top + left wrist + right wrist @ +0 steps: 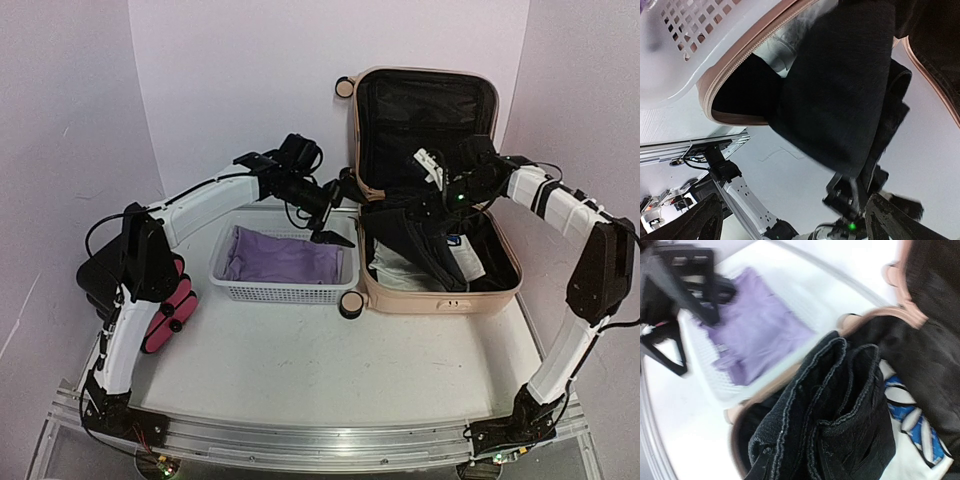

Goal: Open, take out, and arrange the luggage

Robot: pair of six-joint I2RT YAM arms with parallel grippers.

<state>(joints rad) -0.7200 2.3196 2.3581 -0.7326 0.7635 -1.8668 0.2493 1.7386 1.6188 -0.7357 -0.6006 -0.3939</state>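
The beige-pink luggage (440,296) lies open at the right, its black-lined lid (425,110) standing upright. My right gripper (432,205) is shut on a folded black denim garment (425,242) and holds it lifted over the open shell. The garment fills the lower middle of the right wrist view (840,410) and hides my fingers there. My left gripper (335,232) is open and empty beside the luggage's left rim, over the right end of the basket. In the left wrist view (797,212) its fingertips stand wide apart, with the black garment (840,90) hanging ahead.
A white mesh basket (280,291) holding a purple cloth (285,258) sits left of the luggage. A white garment with blue print (466,252) lies inside the shell. A black and pink suitcase with wheels stands at the far left by the left arm.
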